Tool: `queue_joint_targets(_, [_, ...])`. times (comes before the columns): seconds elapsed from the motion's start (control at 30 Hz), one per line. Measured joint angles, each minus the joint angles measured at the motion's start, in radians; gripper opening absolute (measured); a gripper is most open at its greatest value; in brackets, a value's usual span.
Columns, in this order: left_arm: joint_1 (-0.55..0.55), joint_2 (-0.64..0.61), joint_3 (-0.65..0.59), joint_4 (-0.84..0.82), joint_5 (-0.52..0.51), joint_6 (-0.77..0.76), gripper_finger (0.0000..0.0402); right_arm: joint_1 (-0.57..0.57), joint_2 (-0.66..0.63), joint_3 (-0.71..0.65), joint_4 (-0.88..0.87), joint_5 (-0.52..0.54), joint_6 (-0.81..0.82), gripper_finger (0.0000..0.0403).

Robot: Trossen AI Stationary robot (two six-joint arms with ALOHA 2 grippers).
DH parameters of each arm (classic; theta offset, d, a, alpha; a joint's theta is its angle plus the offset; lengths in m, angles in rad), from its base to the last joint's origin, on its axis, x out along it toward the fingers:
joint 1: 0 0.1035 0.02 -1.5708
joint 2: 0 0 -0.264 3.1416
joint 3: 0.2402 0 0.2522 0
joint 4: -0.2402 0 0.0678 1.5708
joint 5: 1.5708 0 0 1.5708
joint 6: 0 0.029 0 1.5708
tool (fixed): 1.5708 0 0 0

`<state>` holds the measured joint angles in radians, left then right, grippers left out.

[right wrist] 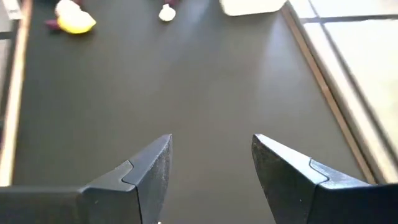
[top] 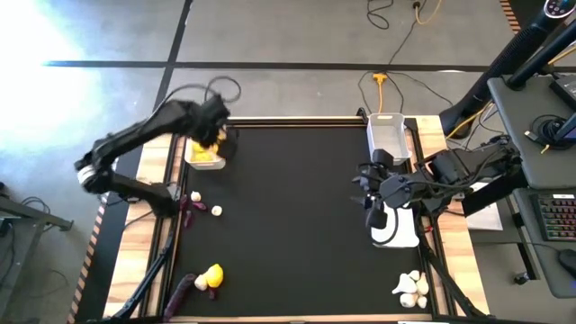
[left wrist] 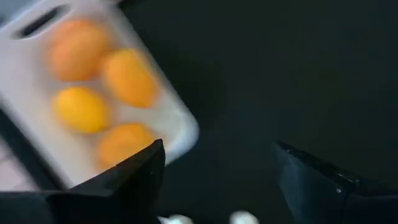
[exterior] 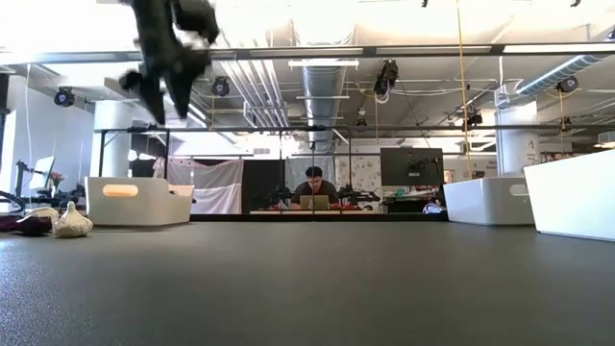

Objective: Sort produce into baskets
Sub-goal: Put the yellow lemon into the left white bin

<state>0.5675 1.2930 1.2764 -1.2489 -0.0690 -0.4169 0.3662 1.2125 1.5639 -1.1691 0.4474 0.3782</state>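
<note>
My left gripper hangs open and empty above the left white basket, which holds several yellow and orange fruits. A garlic bulb, a smaller garlic bulb and a purple eggplant piece lie on the mat at the left. A yellow lemon and purple pieces lie near the front left. My right gripper is open and empty at the right, beside a white basket. A third basket stands at the far right.
A cluster of garlic bulbs lies at the front right corner. The middle of the black mat is bare. A person sits at a desk in the room beyond the table.
</note>
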Motion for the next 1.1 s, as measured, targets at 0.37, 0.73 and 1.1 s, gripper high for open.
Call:
queue_joint_targets(0.37, [-0.864,-0.093,-0.169,0.119,-0.099,-0.784,0.0274,-0.068,0.000,0.000,0.074,0.043,-0.125,0.0215])
queue_joint_targets(0.73, [-1.252,0.220,-0.175,0.308,0.079,-1.357,0.0286,-0.127,0.000,0.000,0.165,0.043,-0.261,0.0215])
queue_joint_targets(1.1, [-1.312,0.388,-0.144,0.375,0.265,-1.486,0.0336,-0.151,0.000,-0.013,0.164,0.043,-0.275,0.0215])
